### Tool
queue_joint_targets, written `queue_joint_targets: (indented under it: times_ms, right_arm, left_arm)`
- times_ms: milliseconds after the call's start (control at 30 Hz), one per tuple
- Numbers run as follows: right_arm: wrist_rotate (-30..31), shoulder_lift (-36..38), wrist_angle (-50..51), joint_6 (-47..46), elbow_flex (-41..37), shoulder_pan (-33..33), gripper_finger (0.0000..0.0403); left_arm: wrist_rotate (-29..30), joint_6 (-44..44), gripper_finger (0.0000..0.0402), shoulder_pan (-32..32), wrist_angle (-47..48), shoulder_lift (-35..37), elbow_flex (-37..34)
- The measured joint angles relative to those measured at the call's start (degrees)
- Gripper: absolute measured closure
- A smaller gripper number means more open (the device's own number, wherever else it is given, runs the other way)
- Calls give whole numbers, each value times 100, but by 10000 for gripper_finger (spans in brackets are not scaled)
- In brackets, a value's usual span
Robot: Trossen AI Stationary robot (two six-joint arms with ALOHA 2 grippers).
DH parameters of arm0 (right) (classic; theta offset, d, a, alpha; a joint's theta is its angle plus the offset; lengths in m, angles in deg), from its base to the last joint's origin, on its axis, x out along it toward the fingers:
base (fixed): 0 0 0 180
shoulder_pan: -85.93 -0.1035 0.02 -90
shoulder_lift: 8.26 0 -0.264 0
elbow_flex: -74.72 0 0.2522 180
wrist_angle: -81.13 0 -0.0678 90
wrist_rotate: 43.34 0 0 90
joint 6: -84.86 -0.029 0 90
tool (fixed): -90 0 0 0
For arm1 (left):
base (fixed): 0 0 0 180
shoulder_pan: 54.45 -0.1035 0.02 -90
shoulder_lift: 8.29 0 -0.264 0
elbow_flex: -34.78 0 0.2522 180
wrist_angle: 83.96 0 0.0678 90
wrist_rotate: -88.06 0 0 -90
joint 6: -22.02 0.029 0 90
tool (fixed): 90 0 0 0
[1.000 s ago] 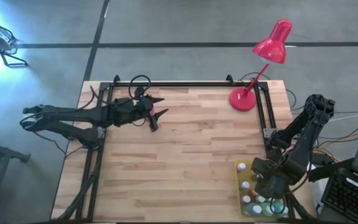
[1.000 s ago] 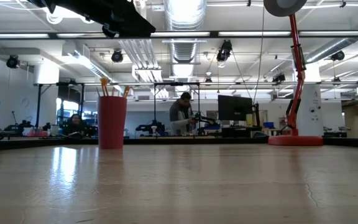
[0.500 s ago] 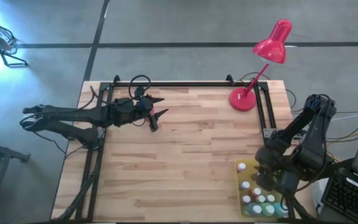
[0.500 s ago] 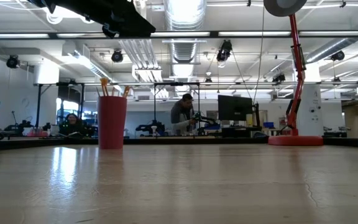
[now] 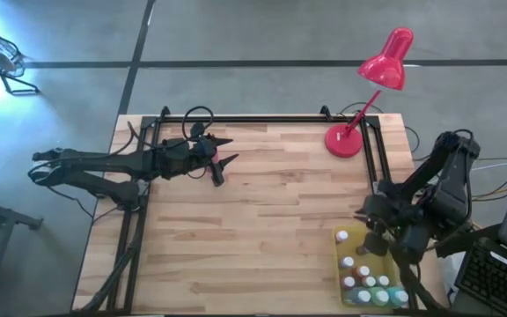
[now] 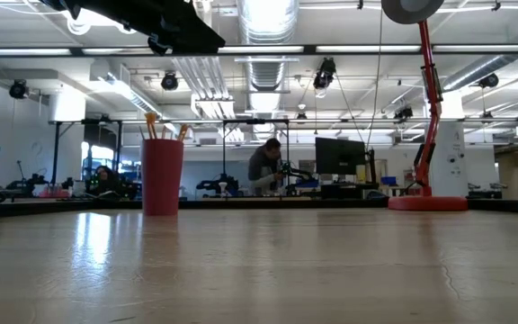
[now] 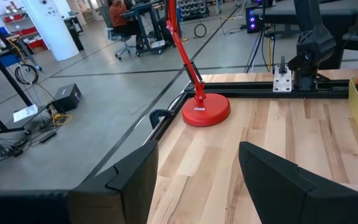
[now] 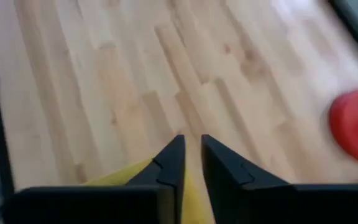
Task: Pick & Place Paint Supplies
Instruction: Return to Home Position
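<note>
Behind the table, the low view shows a big workshop hall with ceiling lights, desks and monitors; a person (image 6: 263, 166) stands at a desk far at the back. The table (image 5: 271, 229) is made of pale wooden planks, with a dark frame along its far edge and its two sides. A red desk lamp (image 5: 343, 141) stands near the far right corner, its head leaning out beyond the table edge.

A flat yellow tray (image 5: 337, 269) lies at the near right corner. The small paint bottles (image 5: 370, 282) stand upright inside it, close together, and most have white caps. A red cup (image 6: 162, 175) stands upright on the table, to the left of the lamp in the low view; the thin paintbrushes (image 6: 151, 126) stick out of its top.

The right gripper (image 5: 372, 231) hangs over the far end of the tray. Its fingers (image 8: 173, 165) are nearly closed, with only a thin gap, and nothing is between them; the yellow rim of the tray shows under them, and bare wood beyond.

The left gripper (image 5: 225, 161) is over the far left part of the table and points toward the lamp. Its fingers (image 7: 132, 180) are wide apart and hold nothing.
</note>
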Motion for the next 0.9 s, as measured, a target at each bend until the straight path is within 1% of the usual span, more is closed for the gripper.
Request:
queue_joint_targets:
  times_ms: [133,300,400,500,667,767,900]
  right_arm:
    - [147,353,-239,923,-7,415,387]
    - [310,883,-1128,2463,-15,975,394]
    - [329,1154,-1948,3709,-15,1335,394]
    - [217,1373,-2779,5091,-70,1650,394]
    - [-358,1532,-3945,7185,-220,2284,394]
    - [-1194,1482,-4319,8036,-267,2834,394]
    - [-2311,1351,-4621,8761,-334,3755,394]
  left_arm:
    - [0,2,172,0,2,0,0]
    - [0,1,172,0,1,-1,0]
    - [0,2,172,0,2,-1,0]
    - [0,2,172,0,0,0,0]
    - [0,1,172,0,2,0,0]
    - [0,2,172,0,2,0,0]
    - [0,1,172,0,2,-1,0]
